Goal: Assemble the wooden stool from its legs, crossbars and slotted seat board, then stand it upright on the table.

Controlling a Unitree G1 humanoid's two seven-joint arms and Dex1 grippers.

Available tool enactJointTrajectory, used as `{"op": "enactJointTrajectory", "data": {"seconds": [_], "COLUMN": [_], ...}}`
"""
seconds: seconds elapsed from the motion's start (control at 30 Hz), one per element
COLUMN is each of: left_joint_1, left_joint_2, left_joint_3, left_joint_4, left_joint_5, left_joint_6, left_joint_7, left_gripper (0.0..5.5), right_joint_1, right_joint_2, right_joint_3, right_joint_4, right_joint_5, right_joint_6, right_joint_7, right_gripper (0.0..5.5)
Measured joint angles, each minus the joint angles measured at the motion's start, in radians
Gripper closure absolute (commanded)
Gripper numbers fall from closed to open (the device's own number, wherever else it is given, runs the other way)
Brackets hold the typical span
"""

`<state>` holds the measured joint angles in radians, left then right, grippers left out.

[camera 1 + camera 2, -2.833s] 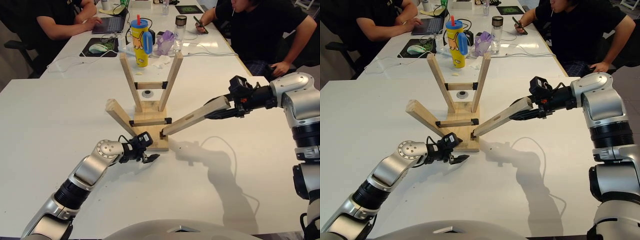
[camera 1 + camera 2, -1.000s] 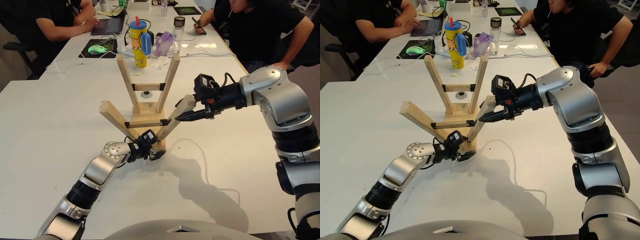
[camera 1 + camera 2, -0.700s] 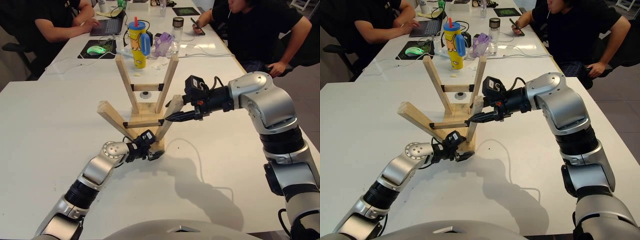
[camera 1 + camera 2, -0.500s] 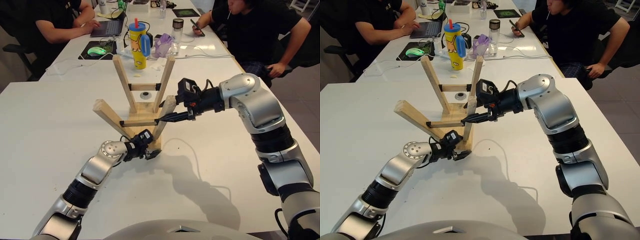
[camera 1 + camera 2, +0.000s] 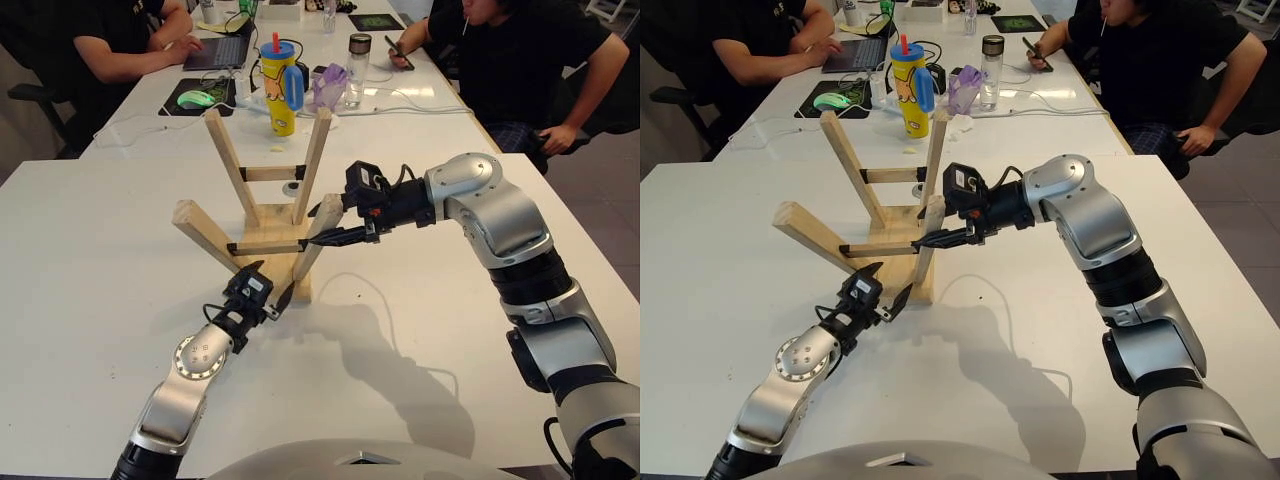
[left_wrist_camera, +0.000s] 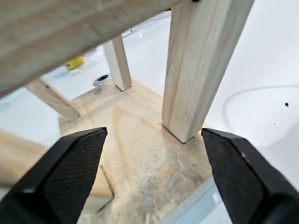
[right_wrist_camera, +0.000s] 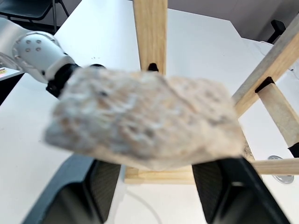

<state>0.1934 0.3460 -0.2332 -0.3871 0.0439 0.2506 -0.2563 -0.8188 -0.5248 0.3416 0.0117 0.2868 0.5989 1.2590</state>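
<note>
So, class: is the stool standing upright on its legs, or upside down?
Upside down: its seat board lies flat on the table and its legs point upward, splayed.

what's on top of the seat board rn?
Four legs stand on the seat board, paired by two crossbars; the right end effector grips the near-right leg. The open left end effector covers the board's near edge.

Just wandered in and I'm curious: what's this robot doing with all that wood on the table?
It is building a wooden stool, which lies upside down on the table, seat board down. The right gripper grips the top of the near leg, whose other end meets the board. The left gripper is open at the board's near edge.
</note>
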Motion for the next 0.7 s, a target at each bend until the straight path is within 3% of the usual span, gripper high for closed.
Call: {"op": "enactJointTrajectory", "data": {"seconds": [0.23,0.27,0.47,0.6,0.7], "left_joint_1": [0.011,0.011,-0.036,-0.086,-0.136], "left_joint_2": [-0.01,-0.011,-0.025,-0.039,-0.063], "left_joint_3": [-0.007,-0.009,-0.008,-0.014,-0.028], "left_joint_4": [0.033,0.05,0.09,0.139,0.187], "left_joint_5": [0.057,0.057,0.056,0.055,0.055], "left_joint_6": [0.028,0.045,0.076,0.077,0.079], "left_joint_7": [0.017,0.016,0.005,-0.002,-0.005], "left_gripper": [1.75,1.75,1.75,1.75,1.75], "right_joint_1": [-0.023,-0.023,0.033,0.035,0.091], "right_joint_2": [0.012,0.013,0.07,0.09,0.016], "right_joint_3": [0.01,0.009,-0.021,-0.086,-0.103], "right_joint_4": [0.032,0.035,0.119,0.139,0.097], "right_joint_5": [0.001,0.004,-0.005,0.002,-0.001], "right_joint_6": [0.001,0.0,-0.002,-0.014,-0.018], "right_joint_7": [-0.018,-0.022,-0.125,-0.186,-0.176], "right_gripper": [3.46,3.1,2.2,2.16,2.16]}}
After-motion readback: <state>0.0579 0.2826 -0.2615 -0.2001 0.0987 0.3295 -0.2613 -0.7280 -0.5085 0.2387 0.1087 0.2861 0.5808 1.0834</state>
